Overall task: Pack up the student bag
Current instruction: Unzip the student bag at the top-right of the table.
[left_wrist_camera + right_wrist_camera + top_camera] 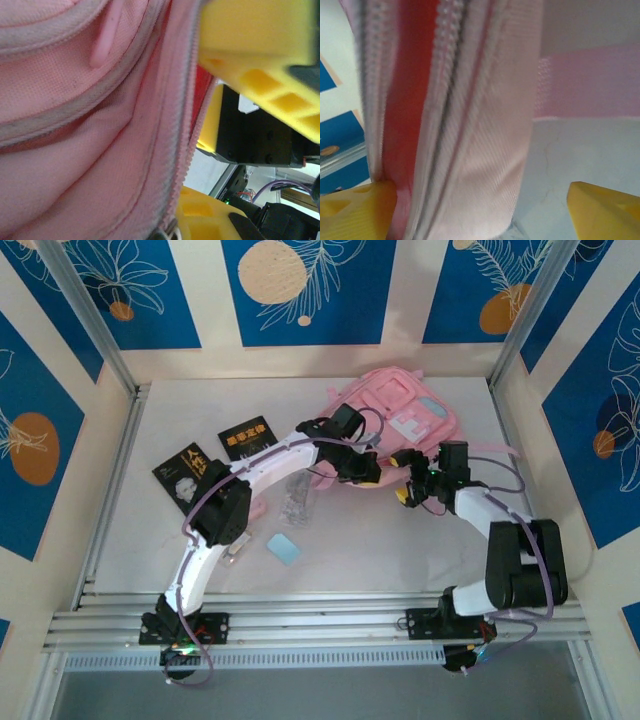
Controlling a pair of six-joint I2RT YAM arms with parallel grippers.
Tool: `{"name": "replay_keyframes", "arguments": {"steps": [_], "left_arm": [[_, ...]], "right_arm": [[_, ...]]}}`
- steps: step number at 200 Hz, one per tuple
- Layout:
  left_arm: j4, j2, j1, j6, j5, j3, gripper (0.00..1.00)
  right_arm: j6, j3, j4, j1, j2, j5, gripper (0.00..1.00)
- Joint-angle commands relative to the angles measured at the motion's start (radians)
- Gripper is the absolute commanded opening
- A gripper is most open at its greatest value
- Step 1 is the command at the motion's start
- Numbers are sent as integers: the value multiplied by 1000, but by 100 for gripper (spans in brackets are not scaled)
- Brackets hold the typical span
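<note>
The student bag [400, 415], a large pink backpack, lies at the back middle-right of the table. My left gripper [362, 472] is at its near edge, shut on the fabric beside the zipper [185, 150]; one yellow finger [205, 220] shows below the cloth. My right gripper [410, 483] is just right of it, open. Its yellow fingers [355, 210] stand far apart with a fold of the bag's zippered edge [470, 150] between them, against the left finger and apart from the right one. The red lining [407, 100] shows in the gap.
Two black books [247, 437] [185, 472] lie left of the bag. A clear plastic item [297, 498] and a small pale blue card [284, 548] lie in the middle near the left arm. Walls and metal rails close in the table.
</note>
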Motion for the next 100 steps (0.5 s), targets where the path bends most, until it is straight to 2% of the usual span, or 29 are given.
{"name": "replay_keyframes", "arguments": {"steps": [1,14,29,46,78,100], "left_arm": [[3,-88,-15,-7,77,9,0],[3,-87,-12,-9,81,18,0],[-12,-82,-2,3,73,28,0],[-92,-72,36,53,32,44,0],[-332,-70,152,250,-132,59,0],[-445,-54,239,349,-220,75,0]], "right_arm": [[28,57,127,24,57,44,70],[27,61,135,25,86,27,41],[14,57,120,16,86,16,1],[-67,81,15,-5,58,9,0],[-384,211,-308,-52,55,-25,0],[-549,260,-436,-96,79,-69,0]]}}
